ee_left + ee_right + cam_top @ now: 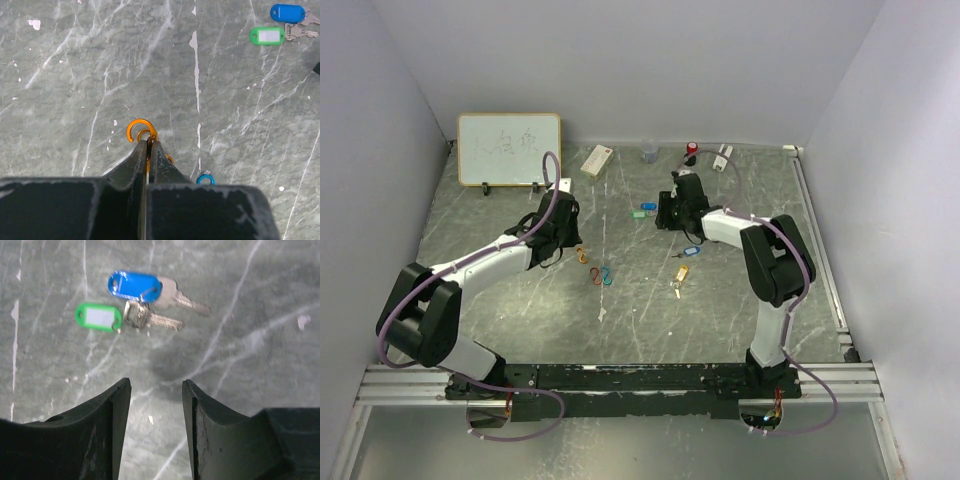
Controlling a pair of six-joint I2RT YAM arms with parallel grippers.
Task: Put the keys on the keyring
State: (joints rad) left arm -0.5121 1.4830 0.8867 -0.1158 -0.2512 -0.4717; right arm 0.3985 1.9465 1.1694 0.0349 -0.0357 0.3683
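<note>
And there the right gripper [156, 387] hung, black jaws part-way apart with nothing between them, nose aimed at the pair of keys. The blue-tagged key [135, 286] and the green-tagged key [98, 317] lay flat on the table [250, 365], well to the right of the whiteboard [509, 148] and a little nearer the arms. From the claw they sat straight ahead and slightly to its left, apart from the fingers, and the right arm was clearly the nearer one. Their long axes ran crosswise to the claw's approach: glossy oval plastic tags at one end, thin dull-silver blades at the other, the two steel heads overlapping. A closing pinch would probably need to straddle a tag across its narrow width. Over on the other side, below and right of the whiteboard, the left gripper [148, 142] was clamped tight on an orange clip [140, 127], a shiny anodised hook poking up past its fingertips, apparently the ring waiting for keys. A yellow-tagged key [681, 272] lay further right of the whiteboard again, closer to the arms, untouched.
</note>
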